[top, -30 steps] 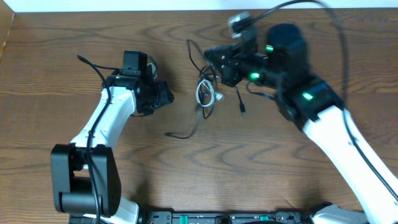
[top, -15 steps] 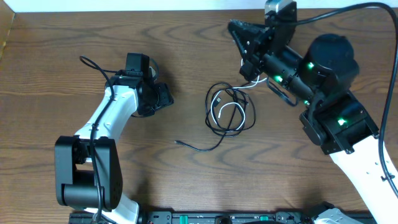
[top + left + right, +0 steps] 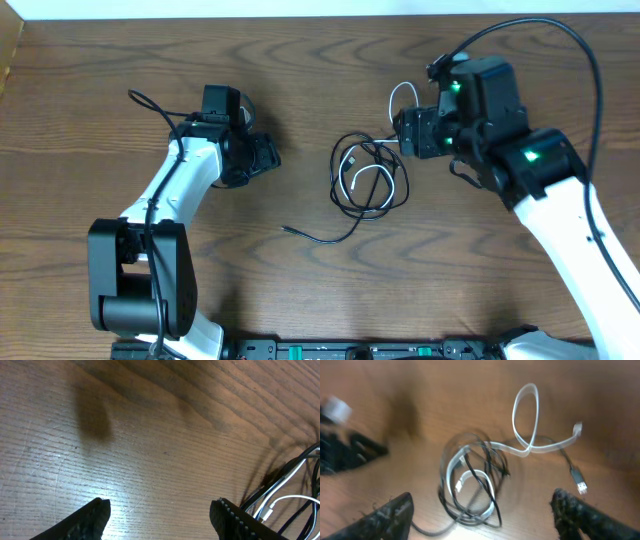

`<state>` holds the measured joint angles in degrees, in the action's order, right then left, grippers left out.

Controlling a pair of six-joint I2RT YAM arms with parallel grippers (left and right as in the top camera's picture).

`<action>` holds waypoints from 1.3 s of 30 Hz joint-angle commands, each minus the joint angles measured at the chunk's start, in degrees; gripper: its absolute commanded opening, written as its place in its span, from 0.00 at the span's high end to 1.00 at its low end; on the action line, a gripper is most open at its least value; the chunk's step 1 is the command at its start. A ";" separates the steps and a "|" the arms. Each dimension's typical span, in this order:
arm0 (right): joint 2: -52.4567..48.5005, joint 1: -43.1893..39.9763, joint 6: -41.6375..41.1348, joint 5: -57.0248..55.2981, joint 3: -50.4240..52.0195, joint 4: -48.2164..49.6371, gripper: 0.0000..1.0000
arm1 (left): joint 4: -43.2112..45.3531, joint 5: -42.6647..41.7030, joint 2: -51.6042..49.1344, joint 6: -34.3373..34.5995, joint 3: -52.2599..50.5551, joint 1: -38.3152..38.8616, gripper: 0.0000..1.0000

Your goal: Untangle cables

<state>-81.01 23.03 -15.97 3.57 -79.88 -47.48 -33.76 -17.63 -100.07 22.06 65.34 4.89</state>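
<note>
Noting right end effector (image 3: 400,133) shifted down from the desk's (image 3: 300,60) far edge to just right of the cables (image 3: 368,180), jaws standing wide, gripping nothing. Recording black cable (image 3: 318,238) and white cable (image 3: 526,450) lying in one overlapping coil mid-desk. Observing left end effector (image 3: 272,155) staying put, well left, jaws parted, holding nothing.
</note>
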 commanded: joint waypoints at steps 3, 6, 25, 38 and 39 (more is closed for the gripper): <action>-8.96 0.48 2.36 1.79 -0.35 -4.26 0.06 | 0.07 0.79 -0.35 -1.03 -0.42 -0.04 0.31; -13.66 0.92 3.19 1.90 -0.35 -4.63 0.04 | 0.07 0.79 -0.35 -1.01 -0.42 -0.04 0.31; -20.94 6.21 12.44 8.46 -4.59 0.35 0.99 | 0.22 0.76 -0.35 -1.01 -0.42 -0.04 0.31; -0.44 10.03 16.65 9.29 -12.96 12.39 0.99 | 0.96 -15.15 -0.15 -14.51 0.15 -0.39 0.31; 0.44 10.03 17.57 9.79 -12.96 13.09 0.99 | 1.11 -16.96 -0.13 -15.41 0.15 -0.55 0.31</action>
<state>-82.17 32.88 -1.06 12.27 -92.75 -35.29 -32.91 -24.21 -100.09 15.70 65.34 4.75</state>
